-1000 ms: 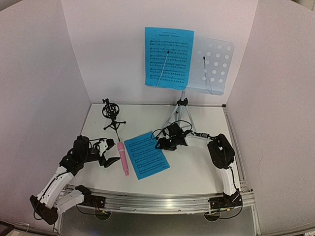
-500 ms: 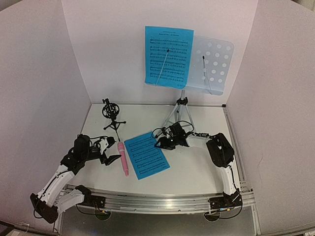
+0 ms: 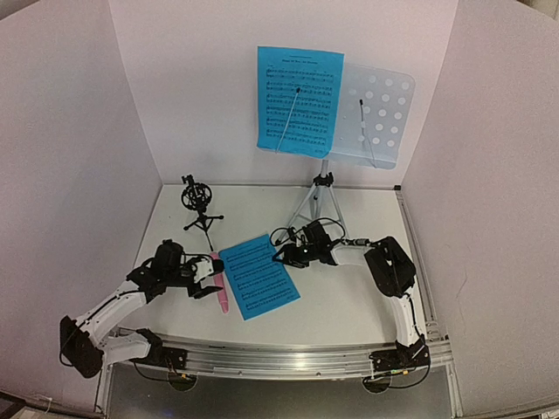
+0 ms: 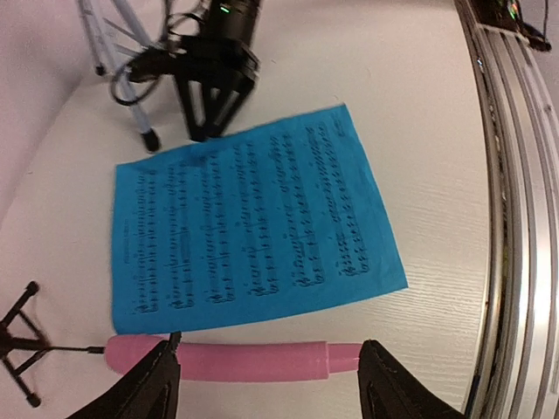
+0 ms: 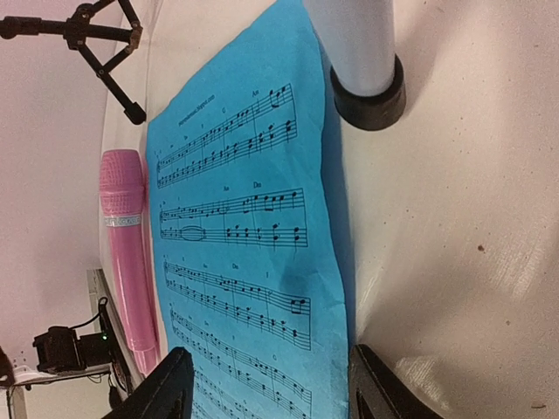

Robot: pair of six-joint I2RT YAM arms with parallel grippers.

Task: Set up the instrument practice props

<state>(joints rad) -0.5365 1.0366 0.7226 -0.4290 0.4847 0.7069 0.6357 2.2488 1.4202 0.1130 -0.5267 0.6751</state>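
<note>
Readable chord symbols on sheet-music page (image 5: 253, 218)

The left arm has swung in toward the middle, carrying the left gripper (image 3: 208, 281) from beside the pink microphone (image 4: 236, 360) to directly over it, so part of it is now hidden from above. The right gripper (image 3: 286, 254) has edged leftward onto the upper corner of the loose blue sheet-music page (image 3: 258, 278).

The blue sheet (image 4: 253, 227) is matt paper, the pink microphone (image 4: 253, 360) smooth plastic, the white table (image 4: 437, 175) plain with small dark specks.
</note>
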